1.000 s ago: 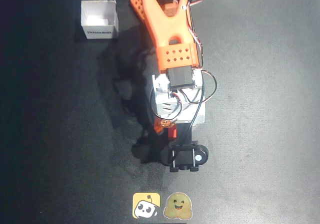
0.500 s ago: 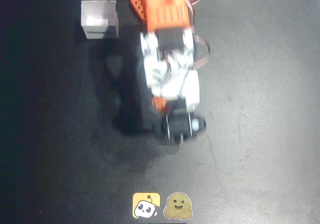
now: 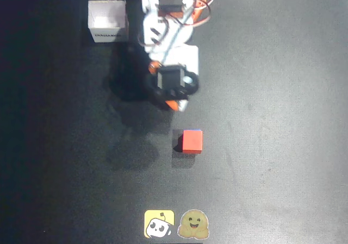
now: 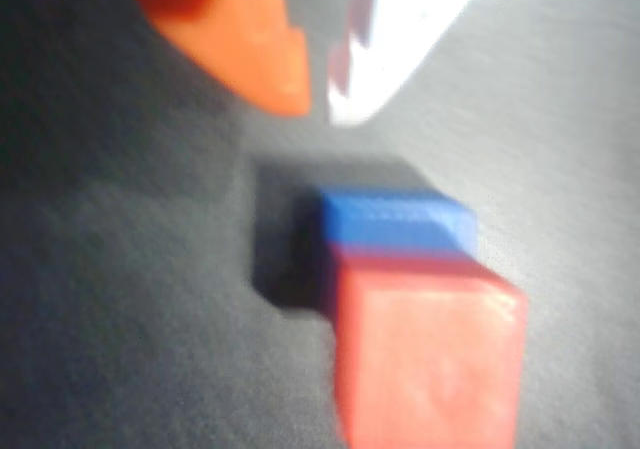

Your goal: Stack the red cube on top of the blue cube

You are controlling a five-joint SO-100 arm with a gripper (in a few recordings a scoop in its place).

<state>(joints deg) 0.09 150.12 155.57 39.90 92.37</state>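
Overhead view looks straight down from afar; wrist view, close, shares the red cube (image 3: 192,141).

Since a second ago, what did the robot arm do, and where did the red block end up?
The arm pulled back toward the top of the overhead view, and its gripper let go and now sits clear of the cubes. The red cube, hidden under the arm before, is left sitting on the blue cube. The white box and the two stickers stayed where they were.
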